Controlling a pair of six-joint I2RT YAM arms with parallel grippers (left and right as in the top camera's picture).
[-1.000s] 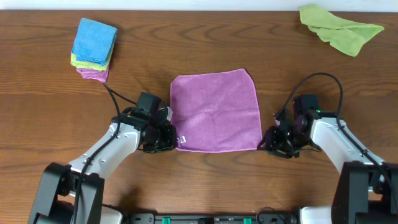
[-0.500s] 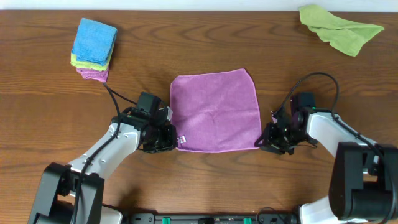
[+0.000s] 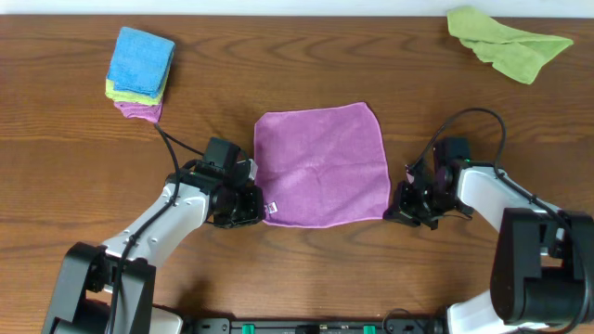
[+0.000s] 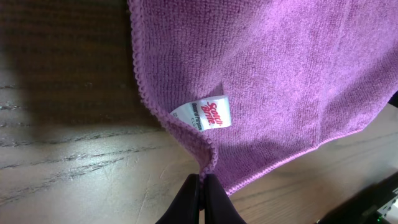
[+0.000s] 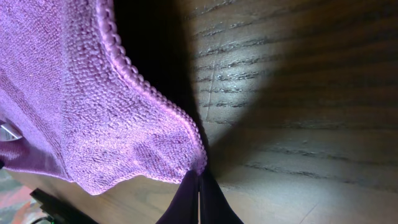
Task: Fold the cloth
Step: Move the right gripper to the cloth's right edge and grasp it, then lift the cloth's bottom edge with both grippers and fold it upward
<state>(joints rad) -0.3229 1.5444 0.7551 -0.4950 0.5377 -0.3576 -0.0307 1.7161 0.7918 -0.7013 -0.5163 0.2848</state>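
Observation:
The lilac cloth [image 3: 321, 164] lies spread flat as a square in the middle of the table. Its small white tag [image 4: 204, 116] sits at the near left corner. My left gripper [image 3: 258, 213] is at that corner, shut on the cloth's hem [image 4: 208, 163] just below the tag. My right gripper [image 3: 393, 213] is at the near right corner, shut on the corner's edge [image 5: 198, 163]. In both wrist views the cloth [image 5: 74, 106] rises slightly into the closed black fingertips.
A folded stack of cloths [image 3: 140, 72], blue on top, stands at the far left. A crumpled lime-green cloth [image 3: 506, 42] lies at the far right corner. Bare wooden table [image 3: 316, 74] surrounds the lilac cloth.
My right gripper has closed onto the near right corner of the cloth and edged slightly inward. The left gripper has stayed shut on its corner.

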